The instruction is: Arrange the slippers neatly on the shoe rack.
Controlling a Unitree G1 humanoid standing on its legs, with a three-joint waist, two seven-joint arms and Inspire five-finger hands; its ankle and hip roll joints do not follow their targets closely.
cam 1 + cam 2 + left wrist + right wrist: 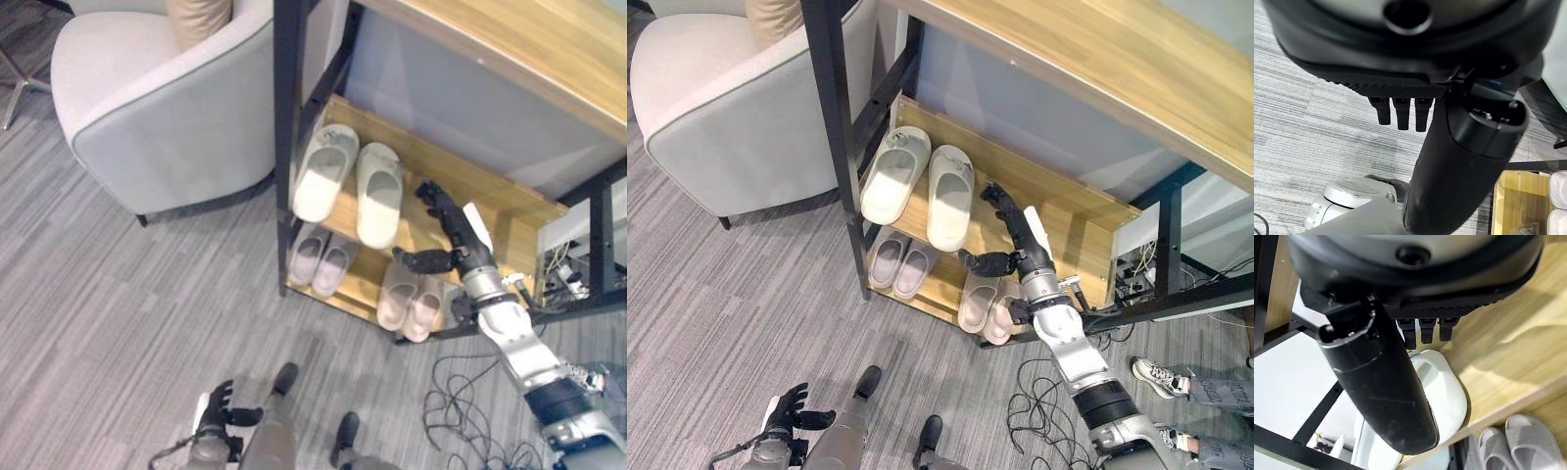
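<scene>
While the right hand (451,230) hovers with straight, released fingers just beside them, the pale green slippers (351,183) lie side by side on the shoe rack (460,181) upper shelf, toes toward the back. Two greyish pairs (321,259) sit on the shelf below. Down by the floor, the left hand (789,411) hangs relaxed, grasping nothing.

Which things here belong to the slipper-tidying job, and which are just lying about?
Job:
- pale green slippers on the rack's upper shelf
- grey slippers and beige slippers on the lower shelf
- shoe rack
- right hand, open beside the green pair

Lying about:
- armchair
- person's shoes
- left hand, idle, low
</scene>
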